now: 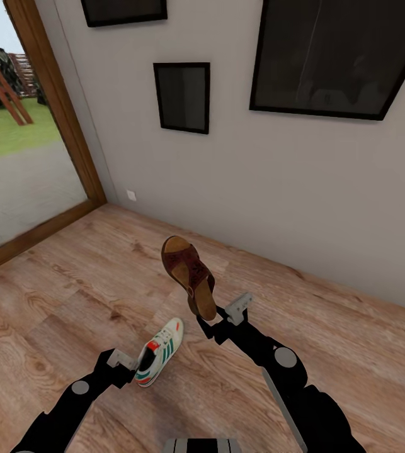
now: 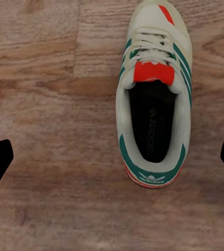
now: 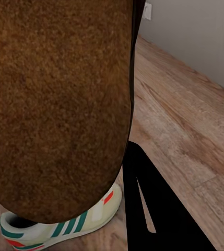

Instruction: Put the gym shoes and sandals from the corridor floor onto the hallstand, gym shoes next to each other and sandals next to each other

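Right tool (image 1: 218, 319), lower centre of the head view: clamped on the heel end of one sandal (image 1: 189, 277), which stands lifted off the floor with its toe end angled toward the upper left. In the right wrist view the sandal's tan footbed (image 3: 59, 104) sits close against the lens.

Left tool (image 1: 128, 368), lower left of the head view: fingers spread wide, empty, poised over the heel of one gym shoe (image 1: 159, 351). The left wrist view shows that shoe (image 2: 153, 94) lying flat on the corridor floor (image 1: 57, 302), right of centre between the finger tips at the frame edges.

Step in hand, as judged: collection. One sandal is secured and one gym shoe is lined up for grasping.

Next move calls for the left tool to shift toward the shoe, descend and close on it
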Motion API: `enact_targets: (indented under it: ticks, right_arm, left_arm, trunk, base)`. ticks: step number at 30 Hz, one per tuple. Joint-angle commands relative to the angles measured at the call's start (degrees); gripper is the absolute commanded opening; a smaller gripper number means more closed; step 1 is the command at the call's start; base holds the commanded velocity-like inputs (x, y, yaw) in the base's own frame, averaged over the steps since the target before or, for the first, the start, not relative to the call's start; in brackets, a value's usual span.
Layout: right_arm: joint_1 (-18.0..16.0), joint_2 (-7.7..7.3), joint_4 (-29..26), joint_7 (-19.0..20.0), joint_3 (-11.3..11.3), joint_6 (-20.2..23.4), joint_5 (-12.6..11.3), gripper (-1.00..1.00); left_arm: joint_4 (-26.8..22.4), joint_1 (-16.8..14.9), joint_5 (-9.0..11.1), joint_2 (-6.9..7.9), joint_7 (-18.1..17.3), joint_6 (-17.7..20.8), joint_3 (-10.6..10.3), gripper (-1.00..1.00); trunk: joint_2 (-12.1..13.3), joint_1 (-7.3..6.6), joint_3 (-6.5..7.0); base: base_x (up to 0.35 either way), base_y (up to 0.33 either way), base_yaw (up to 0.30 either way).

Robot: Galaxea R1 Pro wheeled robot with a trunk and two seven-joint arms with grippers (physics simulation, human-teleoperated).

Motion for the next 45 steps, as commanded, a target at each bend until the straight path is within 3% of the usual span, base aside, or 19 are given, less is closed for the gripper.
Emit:
enact_targets:
  ticks: [1,13,36,42,45]
  right_arm:
    - [0.0,0.0,-0.1,0.1,0.0,0.4,0.0,-1.0]
    - [0.0,0.0,-0.1,0.1,0.0,0.4,0.0,-1.0]
    - [0.0,0.0,-0.1,0.1,0.1,0.4,0.0,-1.0]
    - [0.0,0.0,-0.1,0.1,0.1,0.4,0.0,-1.0]
    - [0.0,0.0,-0.1,0.1,0.1,0.4,0.0,-1.0]
  left_arm:
    - [-0.1,0.0,-0.4,0.04,-0.2,0.1,0.0,1.0]
    - [0.2,0.0,-0.3,-0.02,-0.2,0.1,0.0,1.0]
    - [-0.2,0.2,-0.3,0.2,-0.3,-0.7,0.2,1.0]
    - [0.4,0.3,-0.3,0.26,-0.3,-0.8,0.1,1.0]
    - [0.5,0.3,-0.4,0.24,-0.3,-0.9,-0.1,1.0]
  trunk:
    - [0.0,-0.01,-0.04]
    - [0.0,-0.01,0.08]
    - [0.0,-0.01,0.08]
    - [-0.1,0.14,-1.37]
    - [-0.1,0.14,-1.47]
  base:
    - [0.0,0.0,-0.162]
    - [0.0,0.0,-0.25]
    - [0.052,0.0,-0.095]
    - [0.0,0.0,0.026]
    - [0.0,0.0,0.054]
